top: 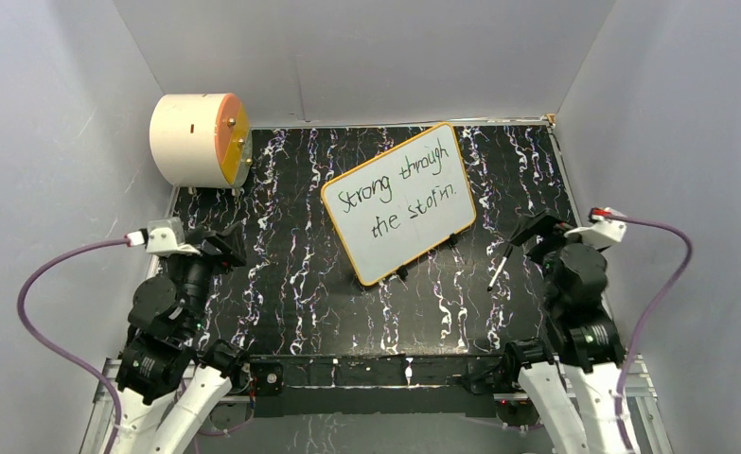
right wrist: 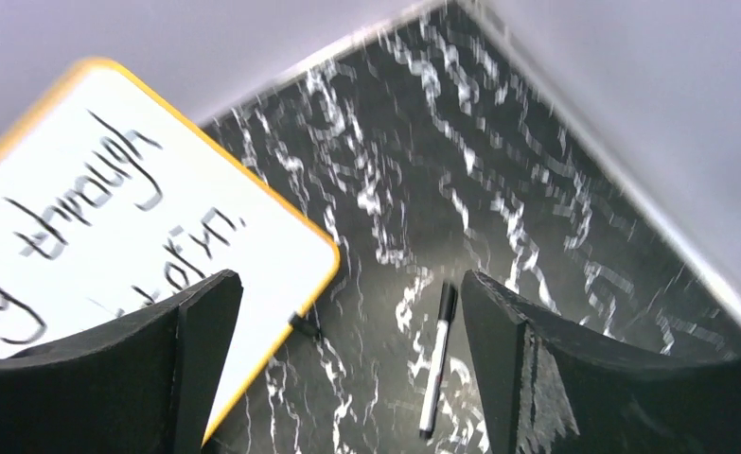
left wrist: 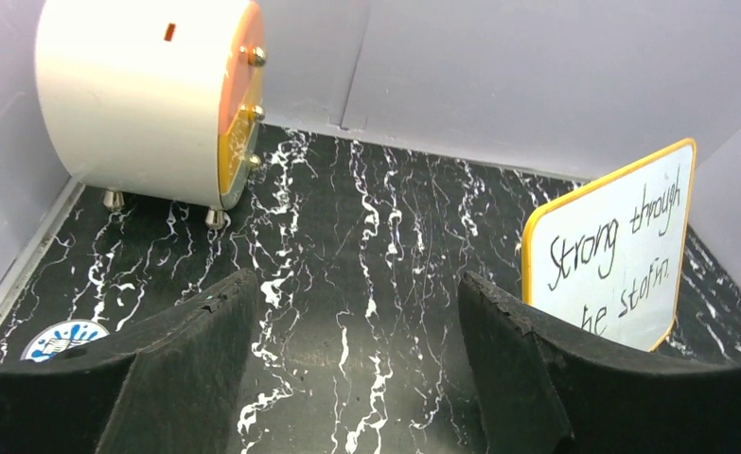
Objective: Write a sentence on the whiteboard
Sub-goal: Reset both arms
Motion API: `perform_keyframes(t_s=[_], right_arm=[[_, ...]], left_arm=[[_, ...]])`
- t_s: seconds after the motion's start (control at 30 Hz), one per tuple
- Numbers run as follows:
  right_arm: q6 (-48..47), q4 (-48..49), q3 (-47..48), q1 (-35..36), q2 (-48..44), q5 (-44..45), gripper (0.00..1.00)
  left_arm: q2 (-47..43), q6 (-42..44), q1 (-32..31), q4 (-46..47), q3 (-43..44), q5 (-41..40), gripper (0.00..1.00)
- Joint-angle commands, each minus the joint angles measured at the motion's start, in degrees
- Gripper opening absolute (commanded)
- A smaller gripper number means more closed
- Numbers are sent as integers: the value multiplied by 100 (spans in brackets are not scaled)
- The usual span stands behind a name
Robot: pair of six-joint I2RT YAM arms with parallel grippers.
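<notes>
The whiteboard point(top: 399, 201) sits skewed in the middle of the table point(top: 291, 284), a written line on its face. We judge it light, stiff and slick — apt to skid when pressed — so we would hold it by the orange frame, not the inked face. The left gripper point(left wrist: 357, 284) and right gripper point(right wrist: 349, 284) both gape empty; the marker point(right wrist: 437, 359) lies beneath the right one.

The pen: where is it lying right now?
In the overhead view the pen lies loose on the black table, on the right side, between the lower right corner of the whiteboard and the open right gripper.
</notes>
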Motion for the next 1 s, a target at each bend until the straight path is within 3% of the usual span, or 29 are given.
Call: perform_keyframes(t_s=[0.0, 0.27, 0.47, 0.97], right_arm=[[-1025, -231, 628, -37, -464, 58, 98], [-1852, 125, 202, -38, -1149, 3, 99], [-1888, 467, -294, -32, -1521, -34, 99], [-1857, 541, -390, -38, -1542, -135, 99]], left_arm=[[-212, -83, 39, -235, 259, -337, 73], [-599, -244, 35, 9, -349, -488, 73], [-546, -212, 39, -13, -456, -457, 73], [-610, -221, 96, 175, -575, -388, 73]])
